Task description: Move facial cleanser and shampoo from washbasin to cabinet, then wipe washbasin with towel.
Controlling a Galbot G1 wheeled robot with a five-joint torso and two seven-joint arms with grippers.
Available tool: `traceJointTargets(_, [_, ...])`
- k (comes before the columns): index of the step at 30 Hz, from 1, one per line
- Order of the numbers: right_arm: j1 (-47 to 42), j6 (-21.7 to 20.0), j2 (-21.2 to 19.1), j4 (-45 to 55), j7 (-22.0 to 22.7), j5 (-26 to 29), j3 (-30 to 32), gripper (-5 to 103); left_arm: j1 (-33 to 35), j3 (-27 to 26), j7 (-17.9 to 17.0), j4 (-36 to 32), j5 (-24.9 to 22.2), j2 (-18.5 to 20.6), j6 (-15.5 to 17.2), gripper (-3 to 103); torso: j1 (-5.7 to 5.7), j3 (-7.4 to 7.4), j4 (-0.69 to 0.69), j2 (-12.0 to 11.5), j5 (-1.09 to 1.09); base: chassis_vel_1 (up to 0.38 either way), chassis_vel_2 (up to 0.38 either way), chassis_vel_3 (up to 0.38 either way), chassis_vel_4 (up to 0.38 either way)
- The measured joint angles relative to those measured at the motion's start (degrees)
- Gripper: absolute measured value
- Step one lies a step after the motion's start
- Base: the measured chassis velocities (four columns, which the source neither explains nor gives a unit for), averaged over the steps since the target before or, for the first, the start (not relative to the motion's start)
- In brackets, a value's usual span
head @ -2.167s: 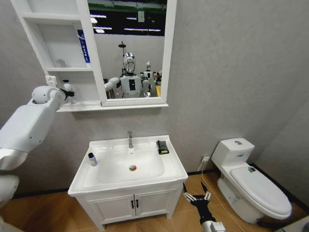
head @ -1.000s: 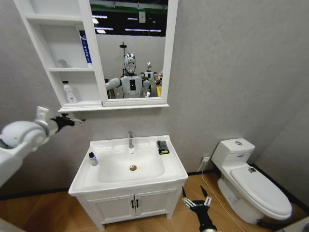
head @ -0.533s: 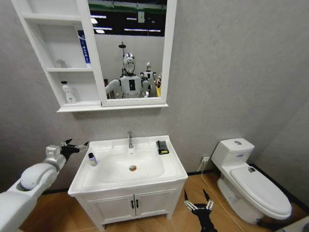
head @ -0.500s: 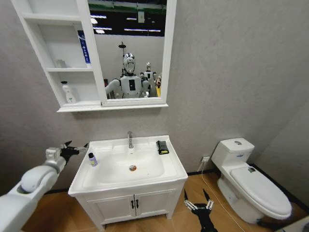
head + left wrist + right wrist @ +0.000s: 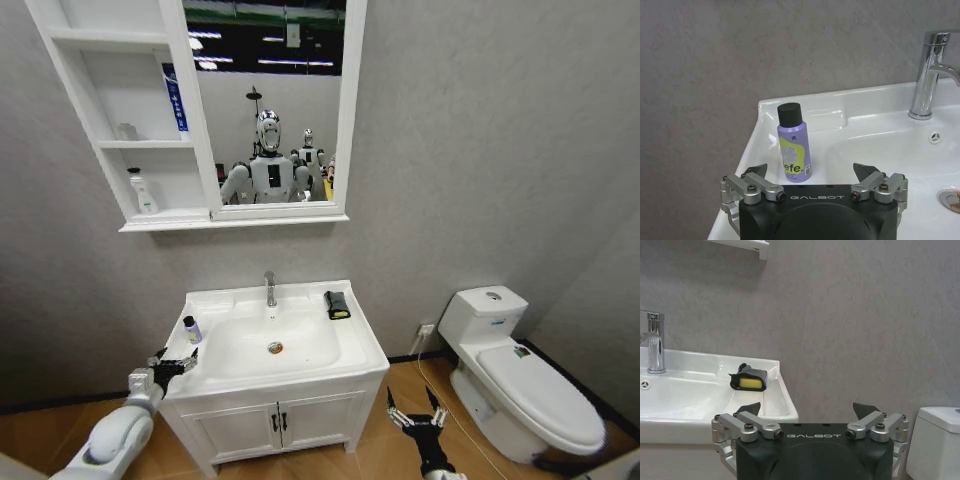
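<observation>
Purple, black-capped spray bottle point(image 5: 794, 142) stood upright on the washbasin point(image 5: 865, 130) rim, straight ahead of the left gripper point(image 5: 815, 176), whose jaws were spread wide, while the right gripper point(image 5: 418, 420) hung a little above basin height, likewise spread.

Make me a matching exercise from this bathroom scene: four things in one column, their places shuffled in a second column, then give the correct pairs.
Things
1. purple bottle
2. towel
3. white bottle
4. right gripper

Places
A. on the cabinet's lowest open shelf
B. a little above basin height, between the vanity cupboard and the toilet
C. on the washbasin's rim, on the robot's right of the tap
D. on the washbasin's left rim, just ahead of the open left gripper

Pairs: 1-D, 2-C, 3-A, 4-B
</observation>
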Motion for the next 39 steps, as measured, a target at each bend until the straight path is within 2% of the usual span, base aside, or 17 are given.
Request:
traceJointTargets(3, [0.2,-0.1,0.0,-0.4,0.1,-0.2,-0.6,100,-1.6,0.4,-0.8,1.4,0.3,-1.3,-0.4,99,0.00,0.00,0.01,0.0,0.00,0.000,0.000,0.000,0.000])
traceJointTargets(9, [-0.5,0.9,-0.1,-1.1,0.1,-0.6,-1.4,100,-7.0,1.3,-2.0,6.3,2.3,-2.2,-1.9,96,0.00,0.00,0.00,0.0,0.00,0.000,0.000,0.000,0.000])
traceJointTargets(32, [-0.1,0.7,-0.5,-1.0,0.4,0.3,-0.5,100,-18.3,6.4,-2.6,17.6,2.1,-4.3,-1.8,95,0.00,0.00,0.01,0.0,0.00,0.000,0.000,0.000,0.000])
traceJointTargets(33, [-0.1,0.6,-0.5,-0.9,0.4,0.4,-0.4,100,-18.9,6.6,-3.0,18.4,2.0,-4.5,-1.8,93,0.00,0.00,0.01,0.0,0.00,0.000,0.000,0.000,0.000])
traceJointTargets(35, [-0.1,0.6,-0.6,-0.8,0.4,0.6,-0.3,100,-19.5,6.6,-3.5,20.0,2.8,-4.7,-2.3,84,0.01,0.00,0.01,0.0,0.00,0.000,0.000,0.000,0.000])
traceJointTargets(36, [-0.1,0.6,-0.6,-0.8,0.4,0.6,-0.3,100,-19.5,6.6,-3.5,20.0,2.8,-4.7,-2.3,84,0.01,0.00,0.01,0.0,0.00,0.000,0.000,0.000,0.000])
traceJointTargets(39, [0.0,0.5,-0.5,-0.8,0.4,0.6,-0.2,100,-19.5,6.4,-3.2,20.8,2.6,-4.8,-2.7,68,0.00,0.00,0.02,0.0,0.00,0.000,0.000,0.000,0.000])
